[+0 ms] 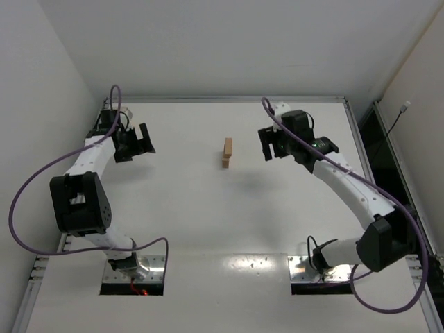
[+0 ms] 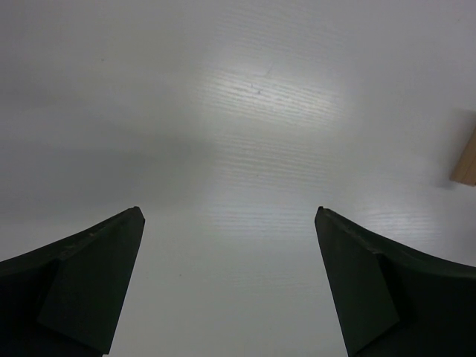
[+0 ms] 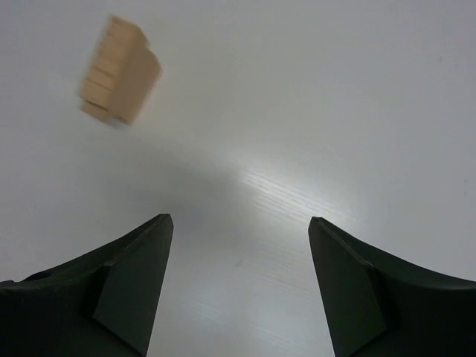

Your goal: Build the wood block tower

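Observation:
The tower [image 1: 227, 152] is a narrow column of light-tan wood blocks standing near the middle of the white table. It shows blurred at the upper left of the right wrist view [image 3: 119, 71]. A tan edge of it shows at the right border of the left wrist view [image 2: 466, 160]. My left gripper [image 1: 143, 142] is open and empty, well to the left of the tower. My right gripper [image 1: 268, 146] is open and empty, a short way to the right of the tower. In both wrist views only bare table lies between the fingers [image 2: 89, 275] [image 3: 123, 286].
The white table [image 1: 208, 229] has raised walls on the left, back and right. Purple cables loop from both arms. The arm bases [image 1: 132, 274] [image 1: 322, 267] sit at the near edge.

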Action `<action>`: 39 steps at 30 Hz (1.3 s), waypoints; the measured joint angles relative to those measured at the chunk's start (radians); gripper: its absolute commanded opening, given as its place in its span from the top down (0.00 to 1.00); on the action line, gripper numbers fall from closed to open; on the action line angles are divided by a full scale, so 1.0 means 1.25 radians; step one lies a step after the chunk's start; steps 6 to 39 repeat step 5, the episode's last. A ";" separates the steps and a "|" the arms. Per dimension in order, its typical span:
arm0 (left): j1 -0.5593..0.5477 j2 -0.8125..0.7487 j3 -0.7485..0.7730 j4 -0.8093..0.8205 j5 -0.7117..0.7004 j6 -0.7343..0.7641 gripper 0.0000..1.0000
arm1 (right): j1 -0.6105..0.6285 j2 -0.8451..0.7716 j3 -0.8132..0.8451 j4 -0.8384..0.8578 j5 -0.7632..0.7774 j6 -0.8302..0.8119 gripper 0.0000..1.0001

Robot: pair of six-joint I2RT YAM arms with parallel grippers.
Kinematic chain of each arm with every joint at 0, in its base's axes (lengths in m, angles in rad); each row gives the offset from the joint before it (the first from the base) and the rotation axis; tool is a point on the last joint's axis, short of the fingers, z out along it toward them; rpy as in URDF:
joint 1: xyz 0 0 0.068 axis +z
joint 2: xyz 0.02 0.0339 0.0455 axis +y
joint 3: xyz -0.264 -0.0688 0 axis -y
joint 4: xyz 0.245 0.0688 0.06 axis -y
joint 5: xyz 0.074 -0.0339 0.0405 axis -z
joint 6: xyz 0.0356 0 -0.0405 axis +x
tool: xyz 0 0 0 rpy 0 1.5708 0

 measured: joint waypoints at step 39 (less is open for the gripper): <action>-0.041 0.015 -0.033 -0.002 -0.014 0.038 0.00 | -0.115 -0.019 -0.222 0.006 -0.014 -0.009 0.29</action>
